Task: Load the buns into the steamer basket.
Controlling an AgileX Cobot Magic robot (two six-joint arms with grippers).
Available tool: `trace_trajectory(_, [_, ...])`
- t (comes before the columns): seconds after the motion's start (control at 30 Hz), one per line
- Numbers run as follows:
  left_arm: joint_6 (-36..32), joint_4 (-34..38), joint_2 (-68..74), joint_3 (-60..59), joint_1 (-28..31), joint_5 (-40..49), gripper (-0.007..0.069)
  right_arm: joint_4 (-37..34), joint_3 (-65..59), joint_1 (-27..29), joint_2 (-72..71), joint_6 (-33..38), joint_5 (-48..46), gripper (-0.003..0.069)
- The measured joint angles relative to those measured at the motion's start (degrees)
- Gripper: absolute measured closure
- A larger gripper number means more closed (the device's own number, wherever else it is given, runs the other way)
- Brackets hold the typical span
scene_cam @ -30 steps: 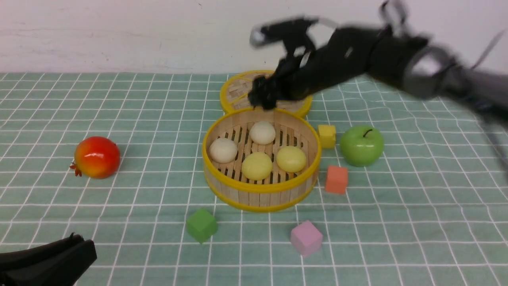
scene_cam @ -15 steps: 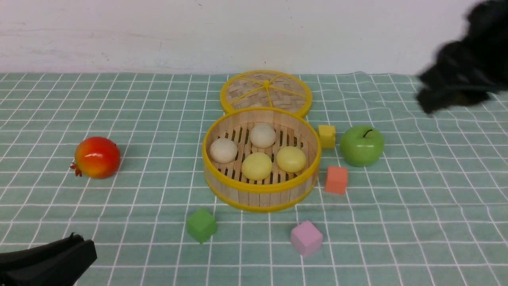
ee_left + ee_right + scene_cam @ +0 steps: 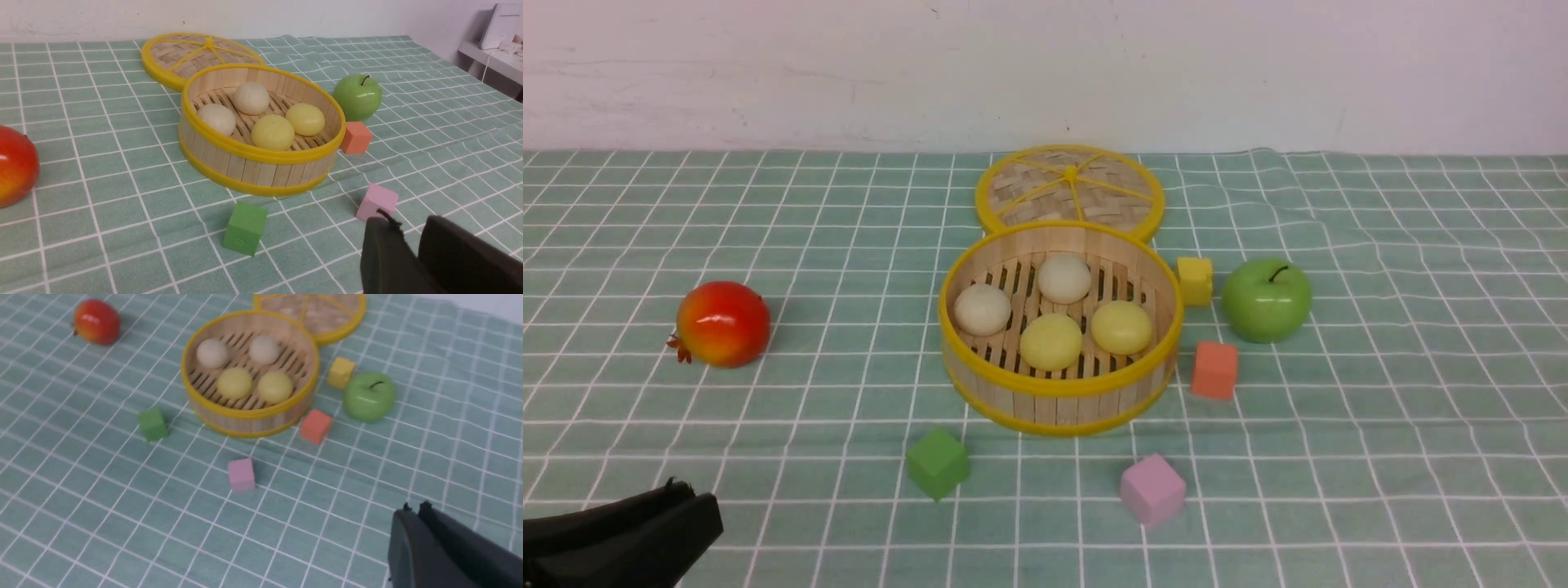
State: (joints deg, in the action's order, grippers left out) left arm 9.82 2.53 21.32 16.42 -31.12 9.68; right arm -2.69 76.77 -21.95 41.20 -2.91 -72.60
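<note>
Resting on the slatted floor of the steamer basket, all four buns are contained by its wall. The right gripper is closed and empty; the left gripper is narrowly parted, holding nothing.

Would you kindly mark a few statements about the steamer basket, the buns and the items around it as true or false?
1. All four buns lie inside the steamer basket. True.
2. The woven lid covers the basket. False: it lies flat on the cloth behind the basket.
3. The green apple sits to the robot's right of the basket. True.
4. The right gripper holds a bun. False: its jaws are shut on nothing.
5. The pink cube rests inside the basket. False: it lies on the cloth in front of it.
</note>
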Motion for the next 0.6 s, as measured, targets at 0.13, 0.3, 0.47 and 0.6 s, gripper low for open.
trace_trajectory(0.13, [0.0,0.0,0.0,0.0,0.0,0.0,0.0494,-0.2,-8.5,5.9,-6.9,0.0,0.8,0.0648])
trace_trajectory(0.3, [0.0,0.0,0.0,0.0,0.0,0.0,0.0491,-0.2,-30.2,13.4,-20.8,1.0,14.6,0.0666])
trace_trajectory(0.47, [0.0,0.0,0.0,0.0,0.0,0.0,0.0484,-0.2,-60.9,17.9,-34.6,2.1,38.9,0.0678])
trace_trajectory(0.6, [0.0,0.0,0.0,0.0,0.0,0.0,0.0480,0.0,-71.5,18.6,-39.7,1.9,46.7,0.0678])
